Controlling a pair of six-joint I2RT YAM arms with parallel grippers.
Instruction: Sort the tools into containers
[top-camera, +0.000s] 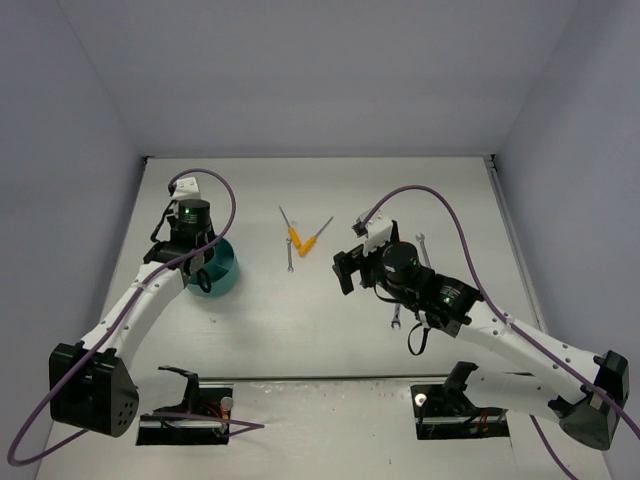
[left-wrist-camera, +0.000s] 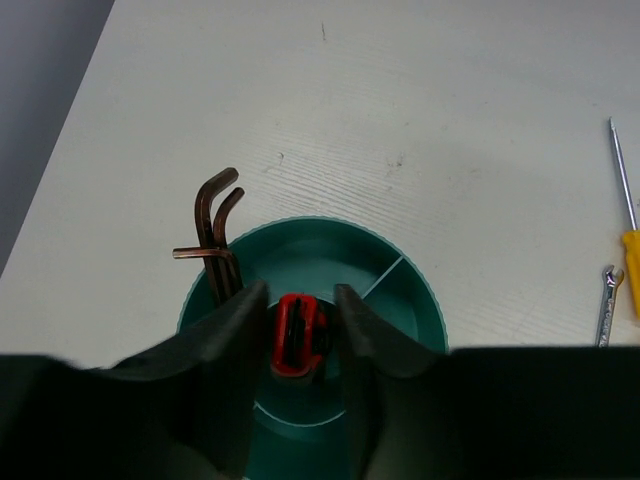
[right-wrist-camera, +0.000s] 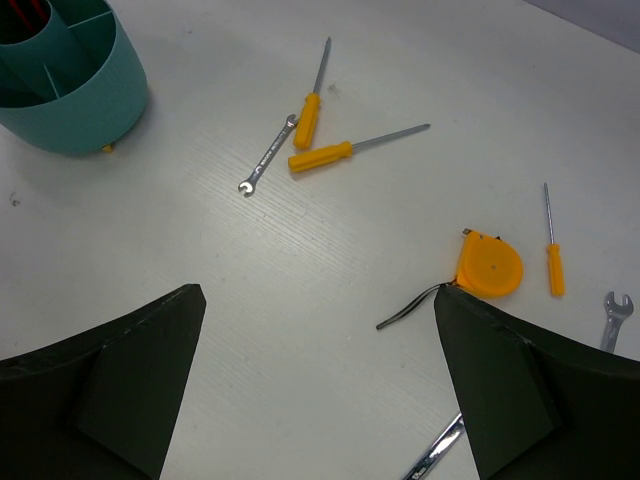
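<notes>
Teal bowl (left-wrist-camera: 400, 290): left half of table (top-camera: 330, 330), well apart from walls and loose tools. Left gripper (left-wrist-camera: 300, 291) points slantwise down over it, jaws slightly spread, flanking utility knife (left-wrist-camera: 297, 335) standing inside. Right gripper (right-wrist-camera: 318, 292): spread wide, well above tabletop.

From above, the left arm (top-camera: 190, 225) covers much of the teal bowl (top-camera: 225, 272), hiding its contents. In the left wrist view the left gripper's fingers (left-wrist-camera: 230, 345) hide the bowl's near rim, the hex keys' (left-wrist-camera: 212, 225) lower ends and the utility knife's (left-wrist-camera: 297, 335) foot; whether they touch the knife cannot be told. The right edge cuts off an orange-handled screwdriver (left-wrist-camera: 630, 262) and the gripper hides a small wrench's lower end. In the right wrist view the right gripper's finger (right-wrist-camera: 510, 390) covers part of an open-ended wrench (right-wrist-camera: 615, 308), and the bottom edge cuts a silver tool (right-wrist-camera: 437, 455).
</notes>
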